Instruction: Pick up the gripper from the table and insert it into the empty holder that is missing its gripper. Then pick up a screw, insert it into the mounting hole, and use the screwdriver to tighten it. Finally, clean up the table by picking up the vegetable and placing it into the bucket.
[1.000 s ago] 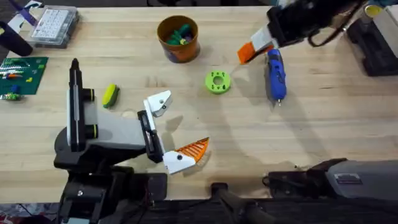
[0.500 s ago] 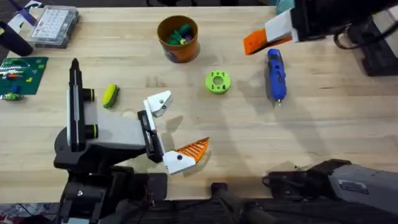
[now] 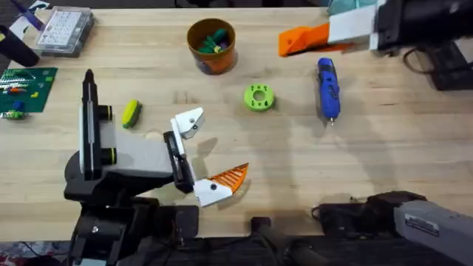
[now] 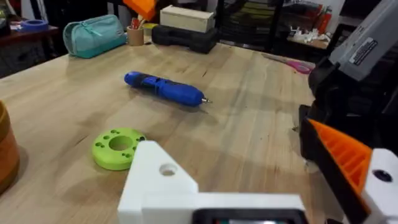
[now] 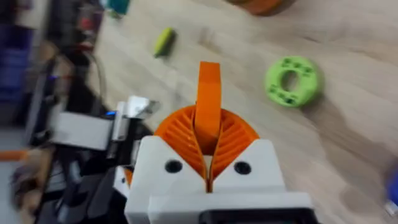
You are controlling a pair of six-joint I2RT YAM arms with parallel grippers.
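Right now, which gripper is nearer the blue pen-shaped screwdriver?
Right. The right gripper hangs just beyond the blue pen-shaped screwdriver, near its rear end. The left gripper sits well across the table, past the green ring-shaped disc.

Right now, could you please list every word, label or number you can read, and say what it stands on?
Nothing is legible.
White label on the right arm's grey link: print too blurred to read.
Flat green circuit board at the table's left edge: markings too small to read.
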